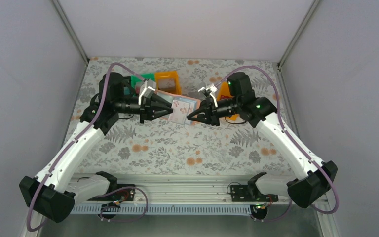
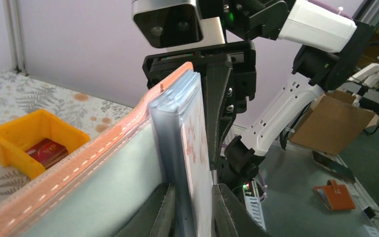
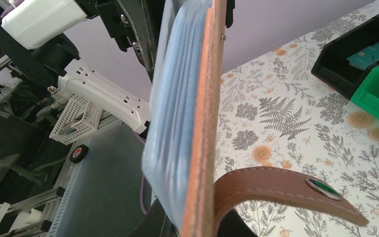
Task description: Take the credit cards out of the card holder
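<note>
Card holder [image 1: 183,109] up off worktop [image 1: 177,148], held between both claws. Right claw [image 1: 189,118] clenched on cover edge. Left claw [image 1: 171,112] fingers flank sleeve stack with pink-white card [image 2: 197,143]; gripping or slack, cannot tell. Step, by my read: extracting that card. Next move calls for pinch on card alone, straight slide out of sleeve, right claw anchoring.

matt leathery card holder [image 3: 205,123], glossy plastic sleeves [image 2: 177,148].

An orange bin [image 1: 168,80] and a green bin [image 1: 146,77] stand side by side on the floral table [image 1: 177,148].
</note>
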You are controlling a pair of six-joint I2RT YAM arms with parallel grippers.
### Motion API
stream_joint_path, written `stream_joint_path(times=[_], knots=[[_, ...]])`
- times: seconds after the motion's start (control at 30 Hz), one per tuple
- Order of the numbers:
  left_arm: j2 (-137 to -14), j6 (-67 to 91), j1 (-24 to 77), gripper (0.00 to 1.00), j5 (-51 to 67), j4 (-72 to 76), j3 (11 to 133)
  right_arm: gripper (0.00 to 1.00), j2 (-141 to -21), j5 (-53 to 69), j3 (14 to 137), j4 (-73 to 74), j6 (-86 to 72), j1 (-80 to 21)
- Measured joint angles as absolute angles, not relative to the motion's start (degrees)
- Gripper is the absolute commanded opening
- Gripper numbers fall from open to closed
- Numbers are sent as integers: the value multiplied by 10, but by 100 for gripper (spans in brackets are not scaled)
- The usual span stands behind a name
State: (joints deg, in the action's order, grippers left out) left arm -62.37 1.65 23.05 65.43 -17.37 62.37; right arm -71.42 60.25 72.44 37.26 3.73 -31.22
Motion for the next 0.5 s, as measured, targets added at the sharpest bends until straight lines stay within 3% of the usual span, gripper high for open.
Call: stream_joint_path(times=[0.03,0.07,0.5], knots=[[-626,16,231,4,652,-174,624,4,-714,602,724,373,37,-312],[-628,15,232,2,650,-175,624,4,-714,602,724,375,38,-311],[-637,-7,206,2,665,-211,647,4,-700,614,723,399,73,-277]])
